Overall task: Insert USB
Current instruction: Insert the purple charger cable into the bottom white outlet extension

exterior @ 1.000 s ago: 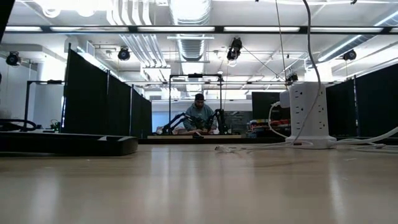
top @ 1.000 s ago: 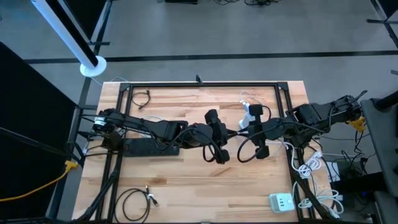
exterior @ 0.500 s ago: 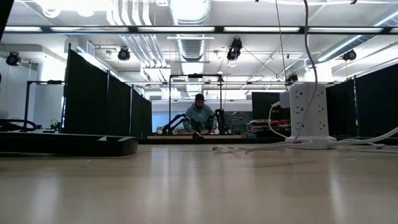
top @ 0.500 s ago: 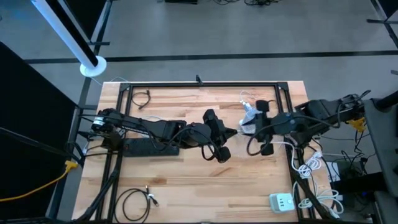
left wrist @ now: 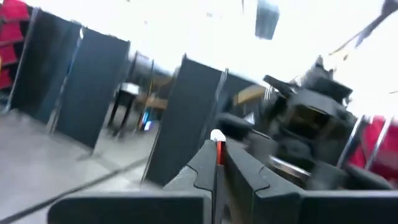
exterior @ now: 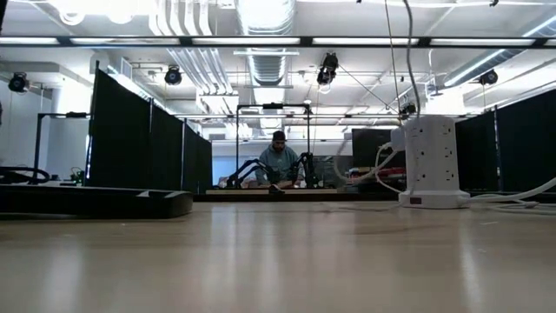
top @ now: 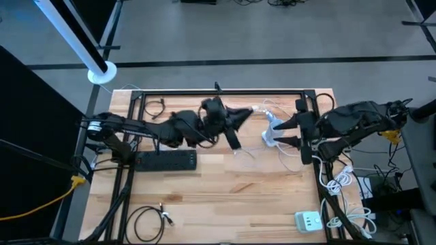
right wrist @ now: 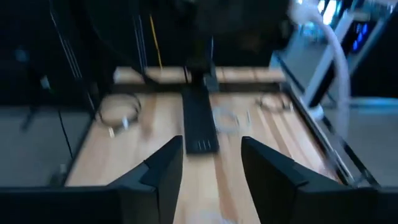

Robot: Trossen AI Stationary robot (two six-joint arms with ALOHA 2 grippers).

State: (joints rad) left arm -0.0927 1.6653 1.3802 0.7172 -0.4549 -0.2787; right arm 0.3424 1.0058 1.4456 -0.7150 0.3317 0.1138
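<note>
The left hand (top: pixel 246 113) is up over the back of the desk (top: pixel 225 197), fingers (left wrist: pixel 249 177) pinched on a small white plug (left wrist: pixel 217 135) with a thin cable. The right hand (top: pixel 286 133) is spread wide, holding nothing. The white tower (top: pixel 272 128) stands just beside it. A black strip (top: pixel 167 160) lies well left of both hands.

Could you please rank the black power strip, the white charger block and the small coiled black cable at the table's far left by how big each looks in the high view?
1. black power strip
2. white charger block
3. small coiled black cable, which looks nearly the same as the charger block, so that order is unsure.
</note>
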